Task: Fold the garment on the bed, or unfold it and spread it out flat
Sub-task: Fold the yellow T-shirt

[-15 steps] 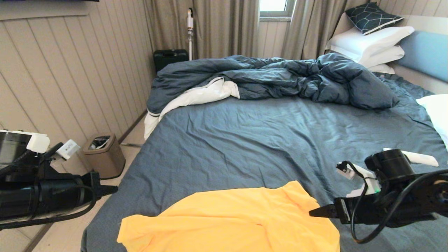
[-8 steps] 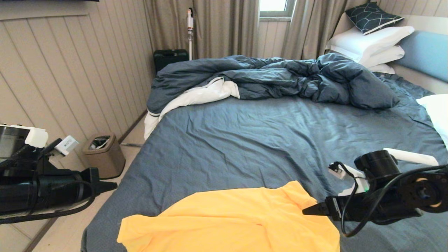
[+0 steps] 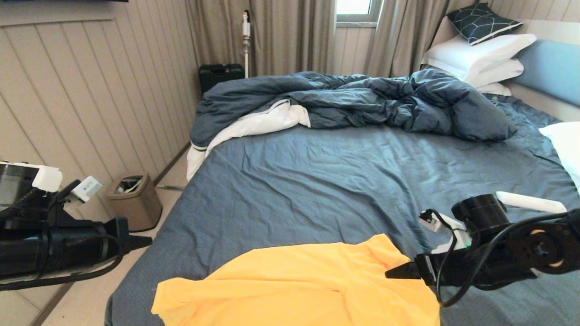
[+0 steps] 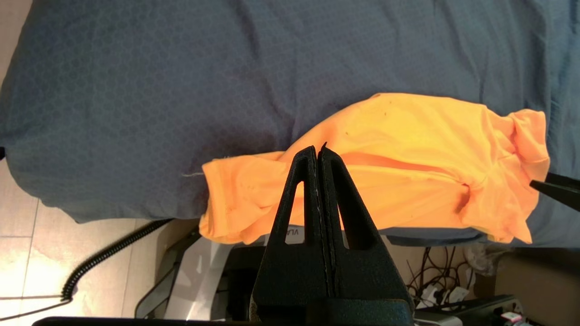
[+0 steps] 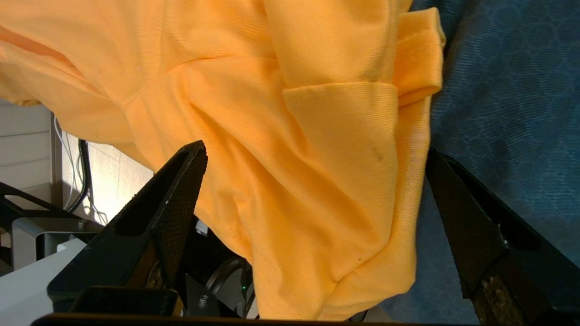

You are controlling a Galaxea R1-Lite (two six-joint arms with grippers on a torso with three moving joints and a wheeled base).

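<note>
Yellow garment (image 3: 299, 285) runs off-frame; right tool (image 5: 312, 199) spread, left tool (image 4: 318, 154) pressed together.

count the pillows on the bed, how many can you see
4 visible. A dark patterned pillow tops two stacked white pillows against the headboard. Another white pillow lies at the right edge, cut off. More may be hidden under the duvet.

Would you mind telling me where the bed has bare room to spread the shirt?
The sheet lies bare between the duvet and the garment. It is crowded by the pillows and where the right gripper straddles the garment's edge.
</note>
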